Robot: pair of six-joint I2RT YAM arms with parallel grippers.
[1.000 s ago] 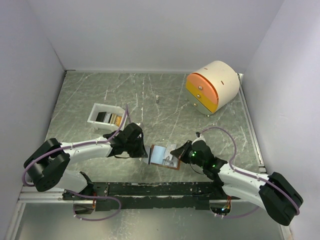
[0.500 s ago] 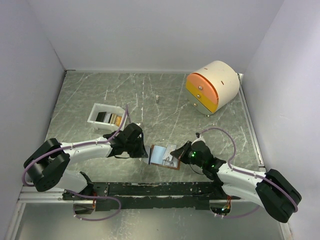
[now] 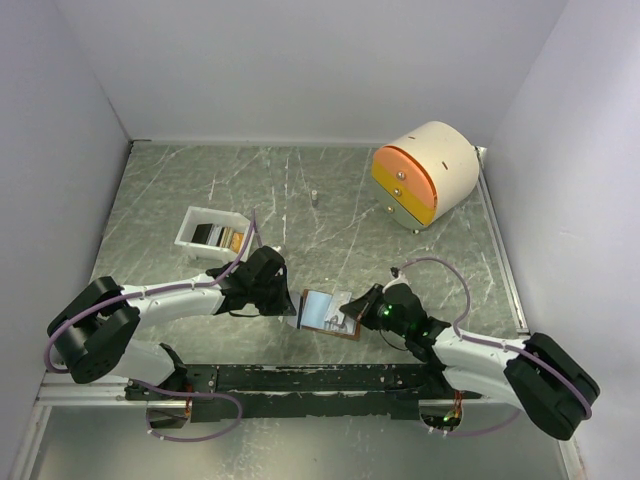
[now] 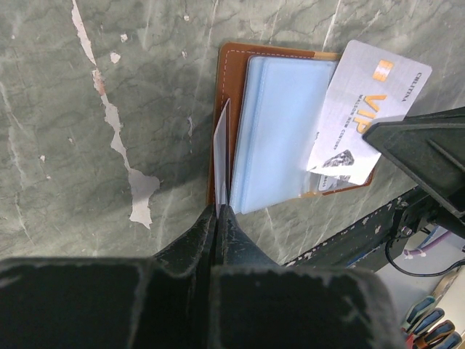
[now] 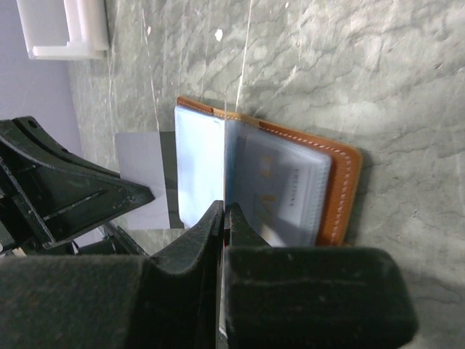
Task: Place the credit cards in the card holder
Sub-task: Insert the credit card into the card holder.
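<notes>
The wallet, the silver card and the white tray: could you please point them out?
wallet (image 4: 280, 131), left wrist view, blue inner pocket
silver card (image 4: 362, 113), left wrist view, printed face
white tray (image 3: 200, 249), top view, near wall

I see the card holder (image 3: 328, 312) open on the table (image 3: 300, 190), between the left gripper (image 3: 289, 304) and right gripper (image 3: 361, 311). The tray (image 3: 187, 232) holding credit cards (image 3: 225, 238) sits behind it to the left; the drawer unit (image 3: 425, 172) stands back right

Brown card holder (image 4: 231, 65) (blue inside); silver card (image 4: 363, 102).
</notes>
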